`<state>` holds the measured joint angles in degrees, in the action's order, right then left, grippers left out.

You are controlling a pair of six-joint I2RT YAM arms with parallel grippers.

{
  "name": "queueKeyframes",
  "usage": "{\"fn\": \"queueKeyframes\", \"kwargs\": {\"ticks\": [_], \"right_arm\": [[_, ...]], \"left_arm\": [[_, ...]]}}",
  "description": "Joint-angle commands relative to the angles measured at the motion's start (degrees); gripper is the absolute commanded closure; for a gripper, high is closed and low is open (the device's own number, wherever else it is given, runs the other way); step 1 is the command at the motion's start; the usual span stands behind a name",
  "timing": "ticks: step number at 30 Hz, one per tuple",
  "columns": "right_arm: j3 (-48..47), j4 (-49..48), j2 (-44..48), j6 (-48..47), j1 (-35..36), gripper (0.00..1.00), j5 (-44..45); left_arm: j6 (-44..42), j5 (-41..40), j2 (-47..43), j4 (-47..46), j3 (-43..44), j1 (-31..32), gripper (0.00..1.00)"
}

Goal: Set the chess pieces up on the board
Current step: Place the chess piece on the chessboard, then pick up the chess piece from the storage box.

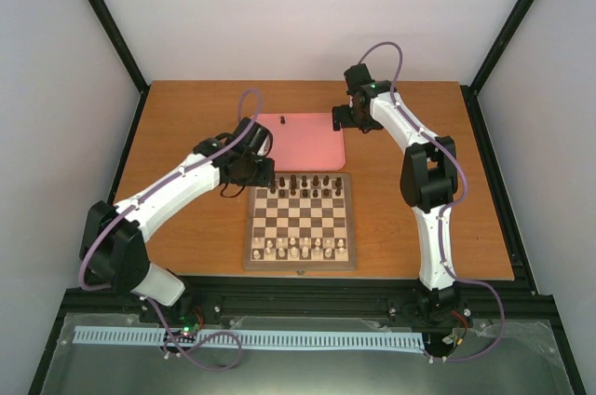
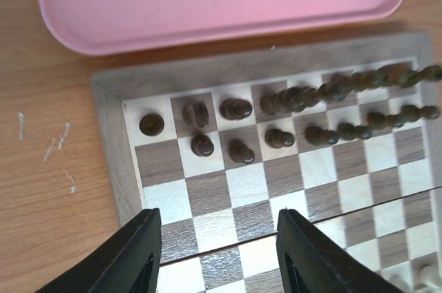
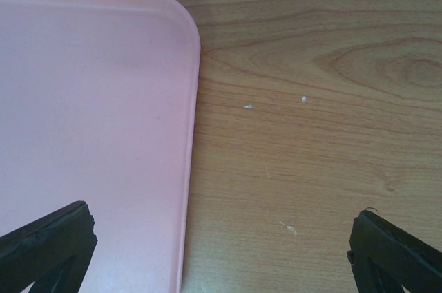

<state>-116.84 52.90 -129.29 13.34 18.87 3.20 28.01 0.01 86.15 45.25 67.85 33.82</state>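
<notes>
The board lies at the middle of the table's near edge. Dark chess pieces stand in its two far rows. They also show in the left wrist view; there the dark second-row square nearest the left border holds no piece. One dark piece stands on the pink tray. My left gripper is open and empty over the board's far left corner, with squares of the board between its fingers. My right gripper is open wide and empty, straddling the tray's right edge.
Pale cream pieces fill the board's two near rows. The pink tray lies just beyond the board's far edge; its rounded corner shows in the right wrist view. Bare wooden table lies to its right. Black frame posts stand at the table's corners.
</notes>
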Motion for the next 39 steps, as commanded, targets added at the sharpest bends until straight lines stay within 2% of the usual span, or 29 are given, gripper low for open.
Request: {"fn": "queueKeyframes", "kwargs": {"ticks": [1, 6, 11, 15, 21, 23, 28, 35, 39], "right_arm": [[-0.1, -0.7, 1.7, 0.4, -0.4, 0.0, -0.1], [-0.2, -0.7, 1.8, 0.6, -0.5, 0.0, -0.4], [-0.4, -0.7, 1.6, 0.8, -0.4, 0.0, -0.9], [-1.4, -0.2, 1.1, 0.8, -0.4, 0.0, -1.6], [-2.8, 0.1, 0.1, 0.6, -0.4, 0.0, -2.0], [-3.5, 0.4, -0.4, 0.5, -0.5, 0.0, -2.0], [-4.8, 1.1, -1.7, 0.2, -0.5, 0.0, -1.7], [-5.4, 1.1, -2.7, 0.0, -0.8, 0.0, -1.6], [-6.6, 1.7, -3.7, 0.1, -1.0, 0.0, -1.9]], "left_arm": [[-3.0, -3.3, -1.1, 4.2, 5.4, 0.3, 0.48], [-7.7, -4.1, 7.5, 1.6, 14.2, -1.8, 0.37], [-10.5, -1.5, 23.8, 0.8, 27.7, -5.8, 0.36], [-10.1, -3.4, 34.3, 1.3, 39.2, -8.0, 0.37], [-8.8, -4.6, 50.6, 7.8, 62.9, -9.0, 0.37], [-8.4, -4.6, 54.3, 8.2, 66.6, -9.1, 0.37], [-6.1, -4.2, 58.8, 7.0, 69.7, -10.0, 0.43], [-6.1, -5.4, 59.4, 5.6, 69.1, -11.0, 0.44], [-5.7, -5.6, 60.3, 4.7, 69.8, -11.6, 0.48]]}}
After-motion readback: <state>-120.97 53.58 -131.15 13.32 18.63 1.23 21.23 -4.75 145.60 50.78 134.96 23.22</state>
